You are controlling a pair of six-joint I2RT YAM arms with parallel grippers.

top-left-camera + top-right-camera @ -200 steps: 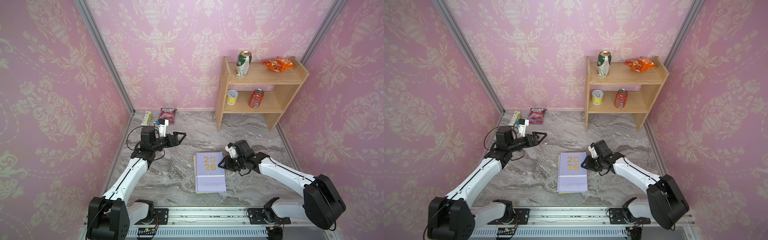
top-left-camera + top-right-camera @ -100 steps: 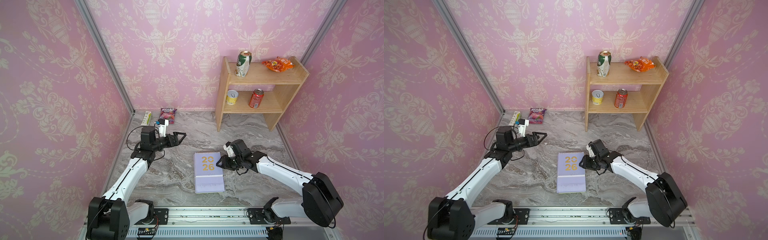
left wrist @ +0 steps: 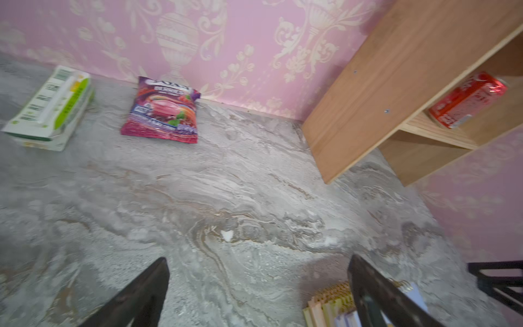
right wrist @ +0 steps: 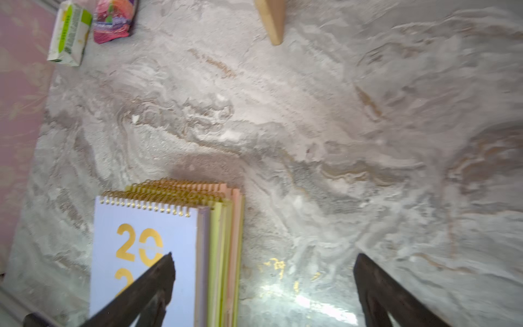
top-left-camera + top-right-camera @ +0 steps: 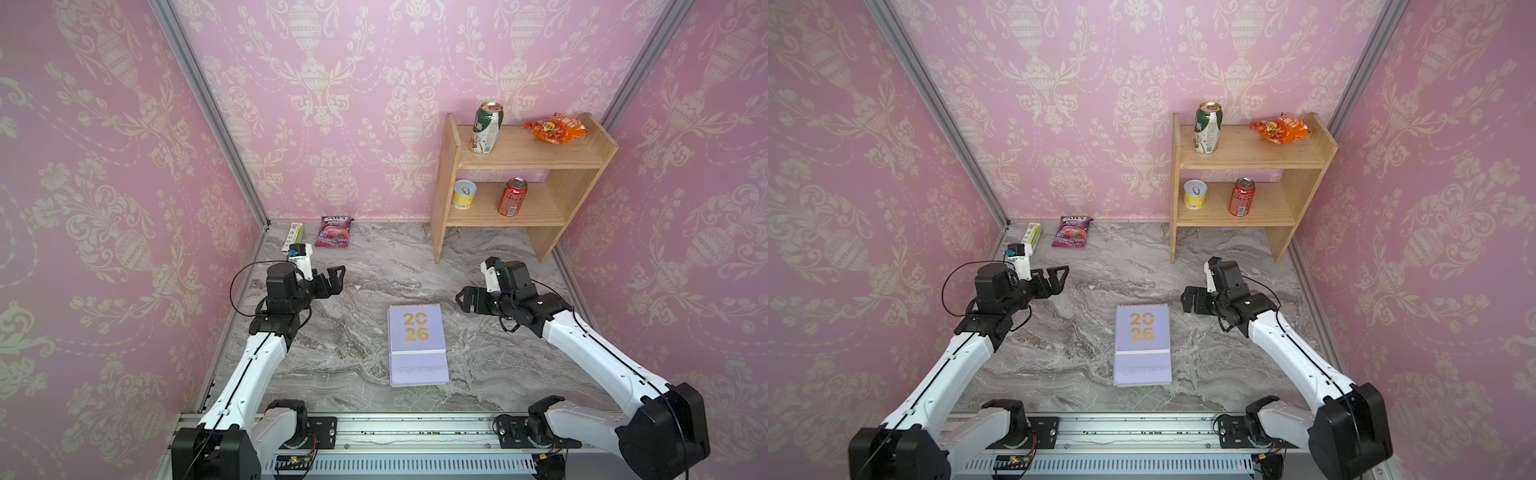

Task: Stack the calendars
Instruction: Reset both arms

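On the lilac cover of the top calendar [image 5: 417,328] you can read a gold "20" set over "26" in both top views; the right wrist view gives you the "20" whole and the row beneath only in part. On the purple snack pouch [image 3: 161,110] you can make out "BERRIES" in the left wrist view, but the brand line above it is too blurred. The print on the green-and-white box [image 3: 53,110] and the red can [image 3: 467,99] is illegible.
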